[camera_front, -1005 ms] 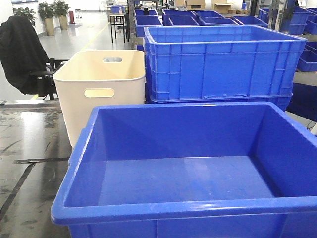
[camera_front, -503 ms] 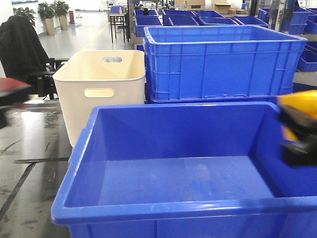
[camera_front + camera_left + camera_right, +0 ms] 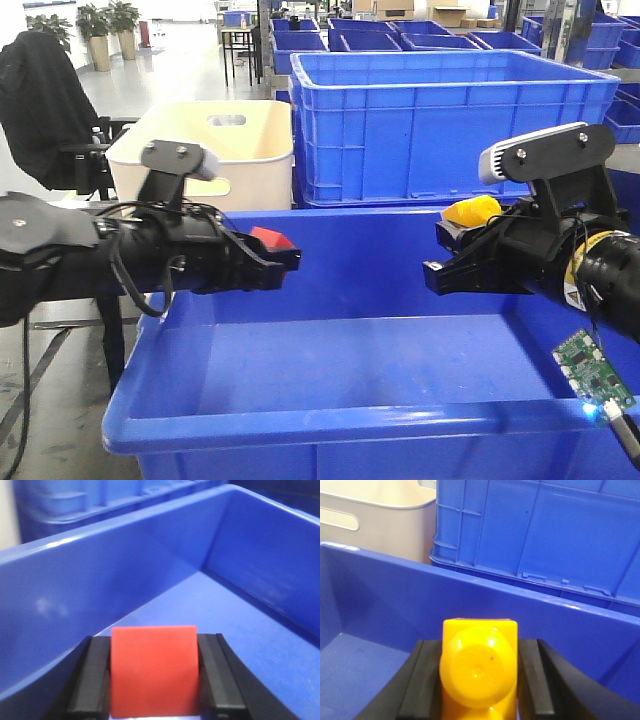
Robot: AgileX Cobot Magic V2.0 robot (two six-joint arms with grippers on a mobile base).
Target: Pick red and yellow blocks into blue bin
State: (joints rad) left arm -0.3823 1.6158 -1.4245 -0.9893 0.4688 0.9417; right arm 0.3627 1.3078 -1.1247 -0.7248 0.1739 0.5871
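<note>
A small plain red cube (image 3: 153,670) sits clamped between the left gripper's (image 3: 278,252) black jaws above the large smooth-walled blue plastic bin (image 3: 330,415); opposite, the right gripper (image 3: 447,252) pinches a studded yellow toy brick (image 3: 479,667) over the same bin.

behind the work area i see a cream tub (image 3: 245,145) with handle slots beside a tall ribbed blue crate (image 3: 450,125), a dark coat (image 3: 35,100) draped on a chair at far left, and potted plants (image 3: 100,25) down the aisle.
</note>
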